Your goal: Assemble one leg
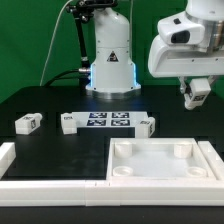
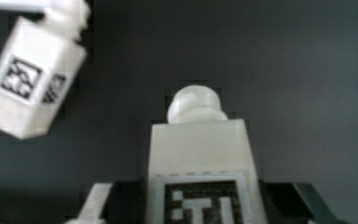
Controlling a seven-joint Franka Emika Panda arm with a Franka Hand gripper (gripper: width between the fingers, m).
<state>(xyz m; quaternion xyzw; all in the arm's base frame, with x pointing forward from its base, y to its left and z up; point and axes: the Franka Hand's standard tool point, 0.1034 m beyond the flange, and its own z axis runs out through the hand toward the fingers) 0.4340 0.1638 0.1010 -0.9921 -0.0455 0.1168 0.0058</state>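
Observation:
My gripper (image 1: 197, 99) hangs in the air at the exterior view's right, above the black table behind the large white tray (image 1: 160, 176). It is shut on a white leg (image 2: 197, 150), whose tag faces the wrist camera and whose rounded peg points away from the wrist. The dark fingers (image 2: 108, 200) flank the leg on both sides. Three more legs lie on the black table: one (image 1: 27, 123) at the far left, one (image 1: 68, 122) at the left end of the marker board, and one (image 1: 146, 124) at its right end. One loose leg (image 2: 34, 80) shows in the wrist view.
The marker board (image 1: 105, 120) lies at the table's middle in front of the robot base (image 1: 110, 60). A long white rail (image 1: 50, 172) runs along the front left. The tray has raised corner sockets (image 1: 181, 150).

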